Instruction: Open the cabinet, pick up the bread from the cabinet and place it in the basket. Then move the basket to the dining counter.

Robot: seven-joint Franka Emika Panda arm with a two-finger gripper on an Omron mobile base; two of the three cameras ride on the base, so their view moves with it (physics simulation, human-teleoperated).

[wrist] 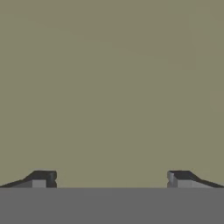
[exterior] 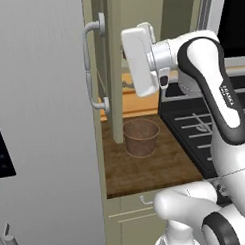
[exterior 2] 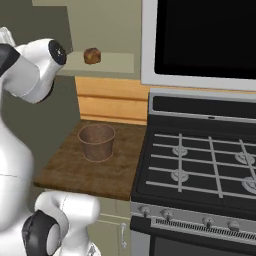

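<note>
The cabinet (exterior: 114, 70) door stands open. The bread (exterior 2: 92, 55) sits on its shelf (exterior 2: 115, 62), not yet picked. The gripper (wrist: 111, 179) faces olive panel, jaws released and empty. The basket (exterior 2: 96, 141) waits on the worktop (exterior 2: 65, 172) below.

Black gas stove (exterior 2: 200, 160) with grey grates on the right, dark microwave (exterior 2: 205, 37) above it. Short wood worktop (exterior 2: 90, 172) over olive drawers (exterior: 127, 214). Grey fridge (exterior: 42, 122) on the left. Tan backsplash (exterior 2: 112, 102).

Basket (exterior: 141, 137) woven, matt; worktop (exterior 2: 80, 172) rough wood; handle (exterior: 92, 68) seemingly brushed metal.
</note>
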